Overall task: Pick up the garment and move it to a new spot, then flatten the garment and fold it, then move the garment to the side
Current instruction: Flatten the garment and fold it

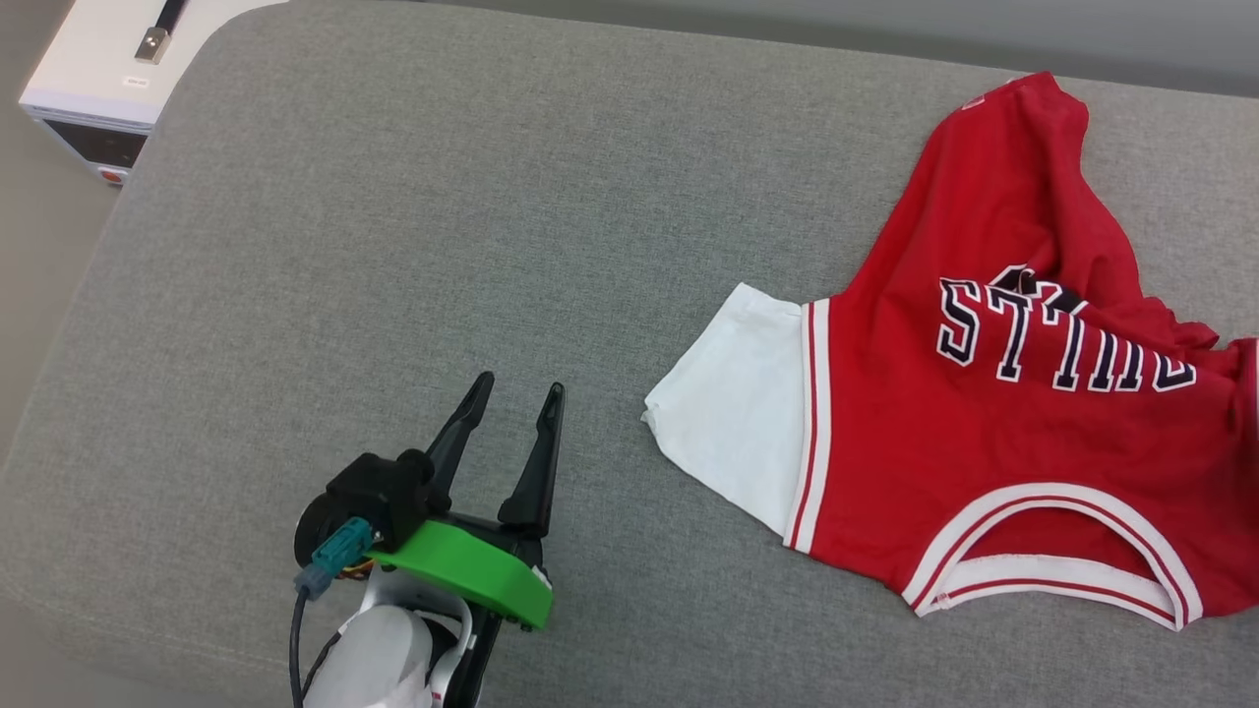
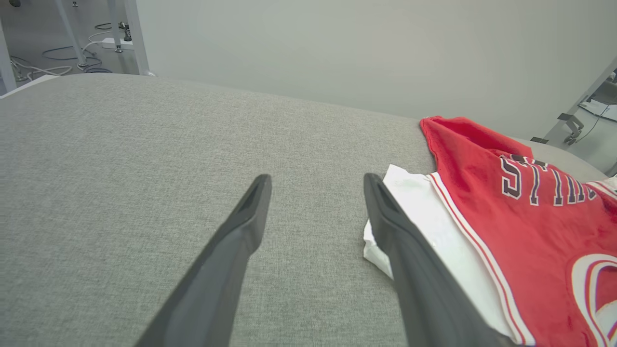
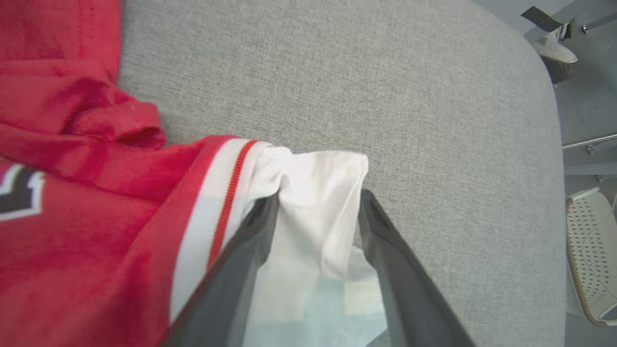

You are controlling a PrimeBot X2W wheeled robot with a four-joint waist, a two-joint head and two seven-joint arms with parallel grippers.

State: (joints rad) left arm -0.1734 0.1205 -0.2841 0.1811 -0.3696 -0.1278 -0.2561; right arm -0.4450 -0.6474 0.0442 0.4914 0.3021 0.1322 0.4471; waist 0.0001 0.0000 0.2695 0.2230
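Presently catalogued: red jersey-style garment (image 1: 984, 442) with white short sleeves, red-and-white striped trim and black, white-outlined lettering. Lying rumpled, lettering upward, on the right part of a wide grey woven-fabric cushion (image 1: 443, 197). Collar opening toward the near edge, one white sleeve (image 1: 738, 423) spread flat toward the left, red body bunched up toward the far right.

Left gripper (image 1: 521, 384), two long dark fingers ahead of a green plastic bracket (image 1: 472, 575): spread apart, empty, over bare cushion at the near left, near that flat sleeve but not touching it.

Right gripper (image 3: 319, 197): spread apart on either side of the other white sleeve (image 3: 313, 231), cloth bunched between the fingers and touching both, not pinched.

White box-shaped device (image 1: 98, 69) with dark front panel: far left, beside the cushion.
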